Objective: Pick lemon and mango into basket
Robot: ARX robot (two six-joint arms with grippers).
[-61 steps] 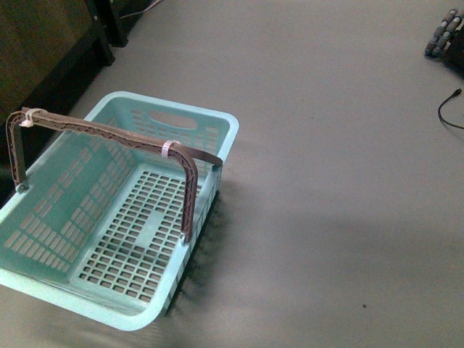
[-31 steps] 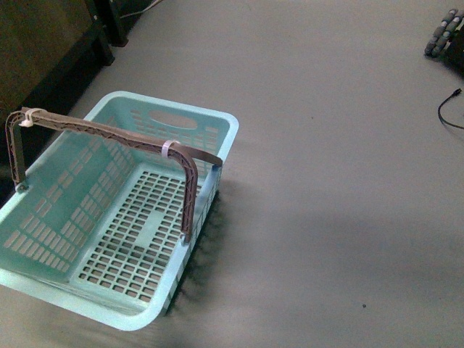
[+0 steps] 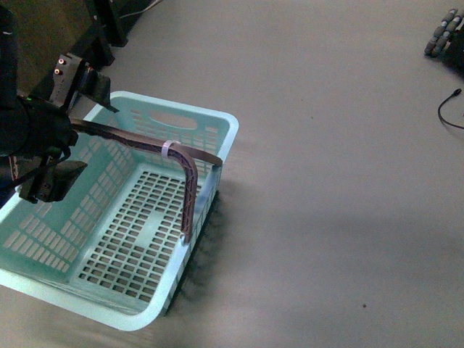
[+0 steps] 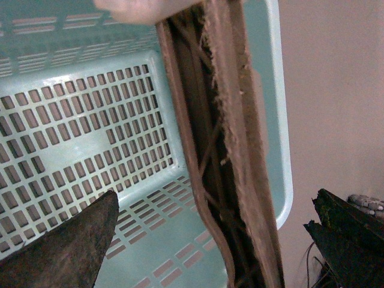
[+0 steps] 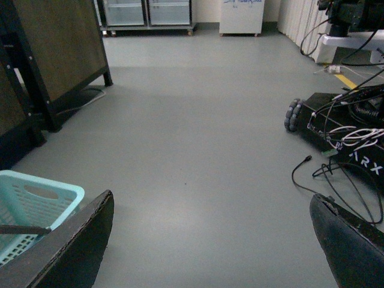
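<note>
L gripper (image 3: 82, 141) jaws spread wide, straddling basket (image 3: 226, 134) handle (image 3: 141, 143), not clamped. R gripper (image 5: 210, 243) jaws apart too, over bare floor (image 5: 198, 138). Lemon, mango: not in any view; basket empty. Both prob. light, firm, smooth-skinned, so grip across the middle.

The black left pincer (image 3: 93, 138) has 2 dark, wedge-shaped fingers (image 3: 64, 177).
</note>
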